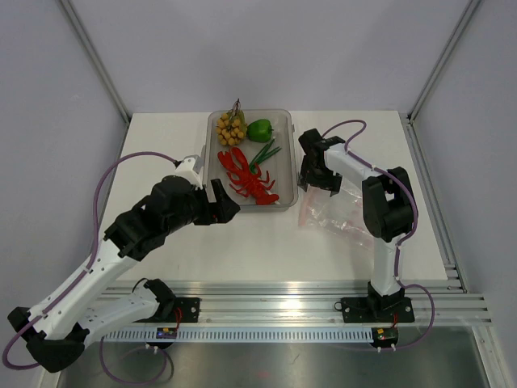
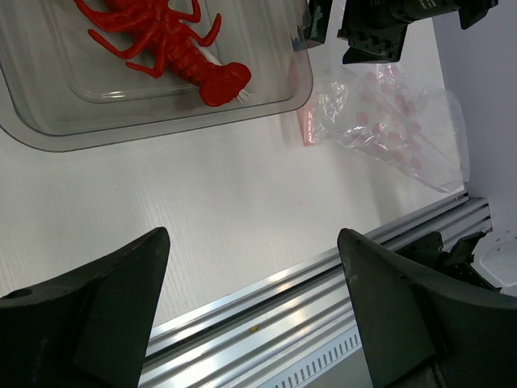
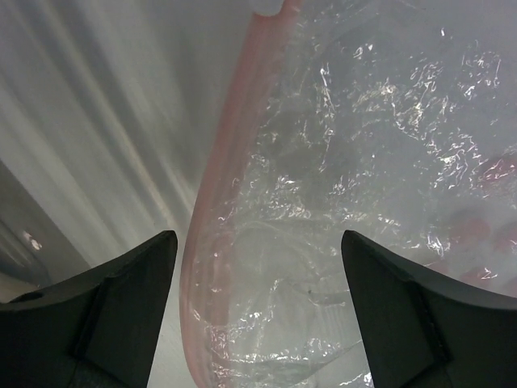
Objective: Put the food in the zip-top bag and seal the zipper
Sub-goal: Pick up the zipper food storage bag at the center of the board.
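The food lies in a clear grey tray (image 1: 281,129): a red lobster (image 1: 249,178), a green bell pepper (image 1: 259,129), a cluster of yellow-tan balls (image 1: 231,128) and thin green stalks (image 1: 265,153). The zip-top bag (image 1: 339,212) lies crumpled and empty on the table, right of the tray. My left gripper (image 1: 222,202) hovers open by the tray's near left corner; its wrist view shows the lobster (image 2: 174,44) and the bag (image 2: 388,121). My right gripper (image 1: 315,179) hangs open over the bag's left edge. Below its spread fingers lie the pink zipper (image 3: 218,162) and the crinkled plastic of the bag (image 3: 363,162), ungripped.
The tray stands at the table's far middle. An aluminium rail (image 1: 291,291) runs along the near edge, also seen as the rail (image 2: 323,283) under my left gripper. Grey walls and frame posts close in the back and sides.
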### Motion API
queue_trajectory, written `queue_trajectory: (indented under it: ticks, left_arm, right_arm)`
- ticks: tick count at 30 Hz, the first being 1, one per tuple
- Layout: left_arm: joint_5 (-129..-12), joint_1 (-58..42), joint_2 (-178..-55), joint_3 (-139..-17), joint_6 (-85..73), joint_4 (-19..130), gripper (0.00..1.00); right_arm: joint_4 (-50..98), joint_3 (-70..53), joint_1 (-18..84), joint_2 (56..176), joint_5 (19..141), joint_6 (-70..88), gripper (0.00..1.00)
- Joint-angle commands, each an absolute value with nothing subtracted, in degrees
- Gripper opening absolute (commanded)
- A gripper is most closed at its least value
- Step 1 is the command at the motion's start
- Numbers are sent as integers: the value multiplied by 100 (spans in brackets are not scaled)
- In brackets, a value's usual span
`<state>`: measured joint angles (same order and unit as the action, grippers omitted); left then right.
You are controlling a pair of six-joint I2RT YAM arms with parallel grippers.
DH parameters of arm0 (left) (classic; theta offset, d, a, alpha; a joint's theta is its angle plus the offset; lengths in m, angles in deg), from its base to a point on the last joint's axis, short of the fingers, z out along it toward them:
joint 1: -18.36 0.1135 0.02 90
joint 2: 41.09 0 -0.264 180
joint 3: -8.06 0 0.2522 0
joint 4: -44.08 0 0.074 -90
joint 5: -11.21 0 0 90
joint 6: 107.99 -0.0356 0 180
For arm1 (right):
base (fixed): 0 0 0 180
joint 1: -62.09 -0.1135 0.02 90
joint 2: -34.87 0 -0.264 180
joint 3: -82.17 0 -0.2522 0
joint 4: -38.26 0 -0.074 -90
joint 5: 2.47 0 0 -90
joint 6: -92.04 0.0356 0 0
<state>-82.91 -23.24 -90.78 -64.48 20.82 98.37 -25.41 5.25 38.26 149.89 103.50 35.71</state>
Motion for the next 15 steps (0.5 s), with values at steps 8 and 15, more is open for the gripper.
queue_trajectory:
  ticks: [8, 15]
  left_arm:
    - [-8345, -2303, -8995, -6564, 1884, 9774, 89]
    - [-8222, -2303, -9118, -6555, 1857, 9651, 89]
  right_arm:
    - [-2612, 409, 3915, 14878, 10705, 3693, 54]
    - [-2612, 189, 3915, 14343, 10766, 3623, 1]
